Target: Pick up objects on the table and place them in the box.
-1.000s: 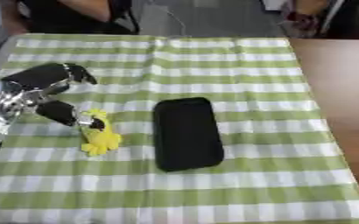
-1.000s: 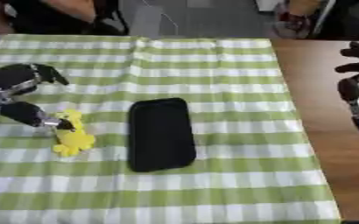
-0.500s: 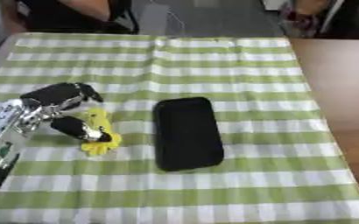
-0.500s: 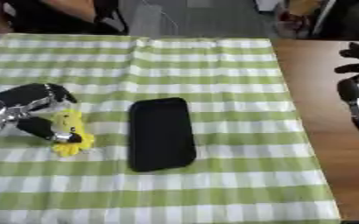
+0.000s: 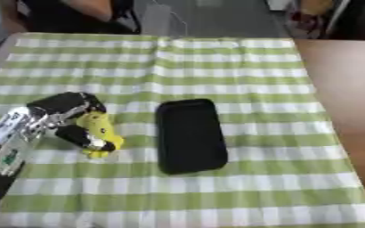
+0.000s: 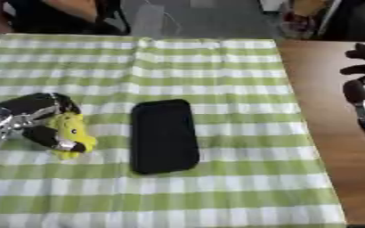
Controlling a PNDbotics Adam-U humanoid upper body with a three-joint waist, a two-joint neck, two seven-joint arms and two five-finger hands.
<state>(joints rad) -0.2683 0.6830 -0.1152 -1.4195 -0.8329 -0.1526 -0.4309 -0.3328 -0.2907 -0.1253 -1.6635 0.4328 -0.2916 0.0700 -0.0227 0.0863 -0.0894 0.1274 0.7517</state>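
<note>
A small yellow toy (image 5: 98, 134) lies on the green-and-white checked cloth (image 5: 256, 89) at the left. My left hand (image 5: 58, 112) is over it, with black fingers curled above the toy and the thumb (image 5: 83, 137) pressed under its side, so the toy is pinched between them. A flat black rectangular object (image 5: 188, 135) lies just right of the toy, near the middle of the cloth. My right hand (image 6: 362, 91) shows at the right edge in the right eye view, fingers relaxed and upright, off the cloth. No box is in view.
Bare brown tabletop (image 5: 345, 84) runs along the right of the cloth. A person in dark clothing (image 5: 69, 13) sits at the far edge, away from the objects. Another figure (image 5: 326, 13) shows at the far right corner.
My left hand has come down and right onto the yellow toy and its fingers have closed around it. The black object and right hand have not moved.
</note>
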